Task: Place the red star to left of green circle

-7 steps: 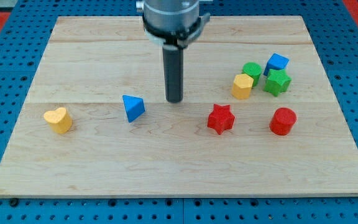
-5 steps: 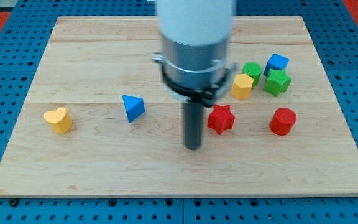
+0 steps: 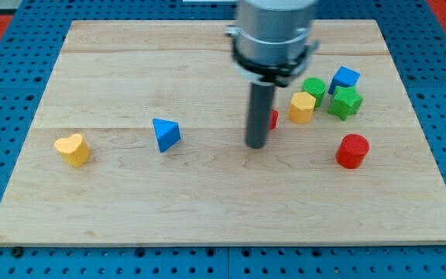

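My tip rests on the board near its middle. The red star is mostly hidden behind the rod; only a red sliver shows on the rod's right side, just left of the yellow block. The green circle sits up and right of the yellow block. My tip is just below and left of the red star.
A green star and a blue cube sit right of the green circle. A red cylinder lies at lower right. A blue triangle and a yellow heart lie at the left.
My tip went from below-left of the red star up and right. The red star moved up, from mid-right to beside the yellow block, now hidden behind the rod.
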